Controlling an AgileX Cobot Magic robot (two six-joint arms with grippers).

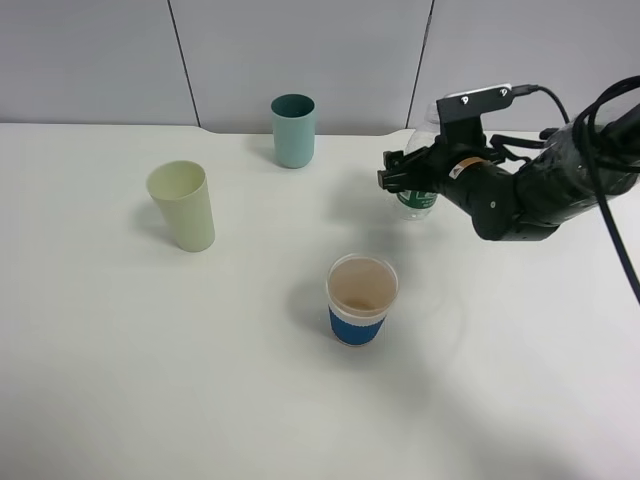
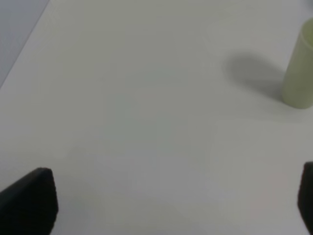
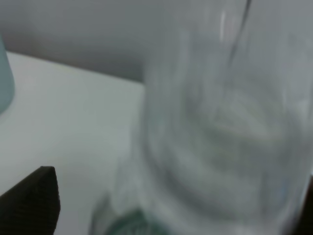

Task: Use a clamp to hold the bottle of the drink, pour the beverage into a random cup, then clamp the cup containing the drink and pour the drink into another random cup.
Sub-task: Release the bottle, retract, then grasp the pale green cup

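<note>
Near the tabletop's far edge, the right gripper (image 1: 398, 178) sits released, jaws spread around the bottle (image 1: 414, 202); the left gripper (image 2: 176, 188) gapes wide.

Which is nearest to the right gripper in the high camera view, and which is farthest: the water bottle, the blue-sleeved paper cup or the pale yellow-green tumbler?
1. Water bottle: right at the right gripper, towards the back of the table.
2. Blue-sleeved paper cup: nearer the front, around mid-table.
3. Pale yellow-green tumbler: far over on the left side.
</note>
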